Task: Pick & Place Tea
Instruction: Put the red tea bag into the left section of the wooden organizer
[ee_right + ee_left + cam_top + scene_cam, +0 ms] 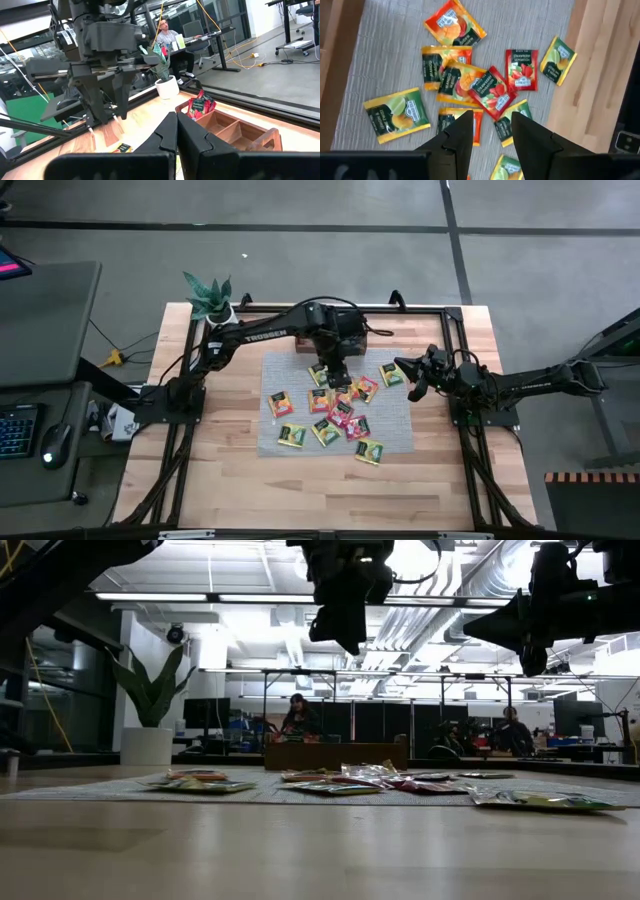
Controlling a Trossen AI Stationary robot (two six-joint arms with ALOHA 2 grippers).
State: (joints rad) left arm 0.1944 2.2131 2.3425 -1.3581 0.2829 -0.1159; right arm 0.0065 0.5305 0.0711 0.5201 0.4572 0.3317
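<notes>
Far left of the high view, a potted plant sits at the upper-left corner of the pale wood worktop. Moving right, my left gripper hangs over the upper centre of the grey woven mat, fingers spread part-way with nothing between them; the low view shows it well clear of the surface. Below it the tea sachets lie scattered flat across the mat's middle, several overlapping. They're small glossy foil squares, red, orange and yellow-green, each with a dark label. In the left wrist view a red sachet rides on top of the heap, just ahead of the fingertips. My judgement: take that top one, descend straight, bracket one edge only, and close gently so the slick foil doesn't skate or drag its neighbours. The wooden tray, seen from the right wrist, already holds red sachets in one compartment. Right of the pile, the right gripper waits above the mat's edge, fingers pressed together, empty.
</notes>
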